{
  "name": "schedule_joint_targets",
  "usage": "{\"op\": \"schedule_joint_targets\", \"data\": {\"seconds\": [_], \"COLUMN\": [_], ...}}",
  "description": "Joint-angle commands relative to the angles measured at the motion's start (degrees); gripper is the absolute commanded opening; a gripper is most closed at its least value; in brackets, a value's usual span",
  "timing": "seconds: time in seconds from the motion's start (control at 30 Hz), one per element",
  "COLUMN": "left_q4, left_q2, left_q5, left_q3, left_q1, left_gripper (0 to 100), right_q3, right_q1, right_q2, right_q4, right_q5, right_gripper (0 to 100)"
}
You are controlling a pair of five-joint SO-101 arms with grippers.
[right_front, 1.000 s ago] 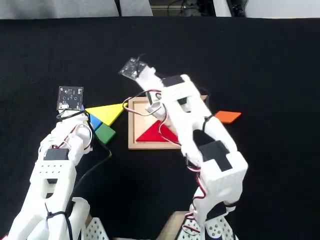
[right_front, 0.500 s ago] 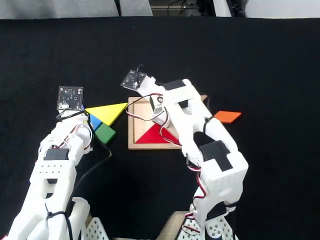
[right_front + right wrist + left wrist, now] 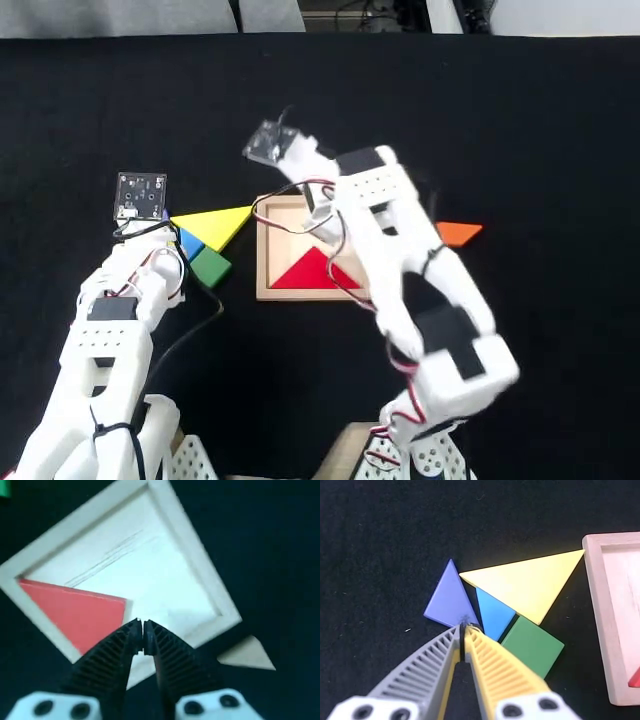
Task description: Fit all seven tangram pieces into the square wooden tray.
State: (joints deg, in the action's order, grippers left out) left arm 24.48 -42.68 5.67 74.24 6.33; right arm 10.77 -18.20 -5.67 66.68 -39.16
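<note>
The square wooden tray (image 3: 263, 250) sits mid-table with a red triangle (image 3: 310, 270) lying in its near part. My right arm (image 3: 370, 200) hangs over the tray. The right gripper (image 3: 140, 630) is shut on nothing, above the tray's rim (image 3: 190, 550), next to a corner of the red triangle (image 3: 80, 615). To the left of the tray lie a yellow triangle (image 3: 215, 222), a blue piece (image 3: 190, 242) and a green square (image 3: 210, 265). My left gripper (image 3: 464, 628) is shut, its tips at the edge of a purple triangle (image 3: 447, 600).
An orange piece (image 3: 458, 233) lies right of the tray. The orange piece rests on the black cloth just outside a tray corner. The yellow triangle (image 3: 525, 582) nearly touches the tray rim (image 3: 600, 605). Open cloth lies beyond and in front.
The right arm has risen and drawn away from the red triangle, which now lies uncovered in the tray's near part. The left arm has kept still.
</note>
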Motion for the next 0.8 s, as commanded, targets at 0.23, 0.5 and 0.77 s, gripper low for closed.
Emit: {"op": "schedule_joint_targets", "data": {"seconds": [0.23, 0.5, 0.77], "left_q4": [-3.5, -3.2, 12.0], "left_q2": [-0.1, -0.1, 0.4], "left_q5": [-0.8, 2.9, 13.4], "left_q3": [-0.4, 1.6, -10.2], "left_q1": [0.0, 0.6, 0.6], "left_gripper": [3, 3, 3], "right_q3": [16.7, 34.9, 48.2], "right_q1": [2.2, 8.5, 10.9], "right_q2": [29.8, 40.4, 41.0], "right_q4": [3.2, -6.4, -22.0], "right_q5": [8.1, 17.8, 30.3], "right_gripper": [1.1, 1.1, 1.1]}}
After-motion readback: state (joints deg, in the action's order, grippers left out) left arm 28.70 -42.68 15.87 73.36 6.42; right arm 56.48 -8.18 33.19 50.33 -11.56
